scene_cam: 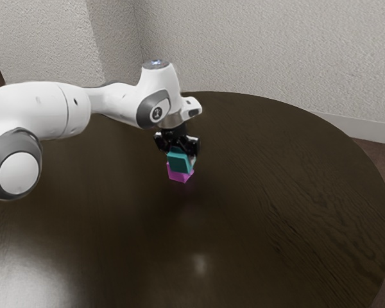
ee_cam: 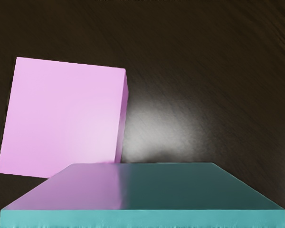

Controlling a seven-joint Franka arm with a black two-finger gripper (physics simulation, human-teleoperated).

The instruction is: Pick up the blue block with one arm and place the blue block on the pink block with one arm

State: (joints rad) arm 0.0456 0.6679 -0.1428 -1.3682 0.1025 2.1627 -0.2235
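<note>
While your gripper [scene_cam: 178, 147] is pinching the blue block [scene_cam: 179, 160] between its jaws, that block is hovering over the pink block [scene_cam: 179, 175], perhaps touching.

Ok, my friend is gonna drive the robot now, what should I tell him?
Gripper: shut on the blue block.
Things: the blue block is held off the table, just over the pink block. The wrist view shows most of the pink top uncovered, so it's probably not seated.
Done: the pick-up.
Left: line up, lower onto the pink block, open, back away.
</note>
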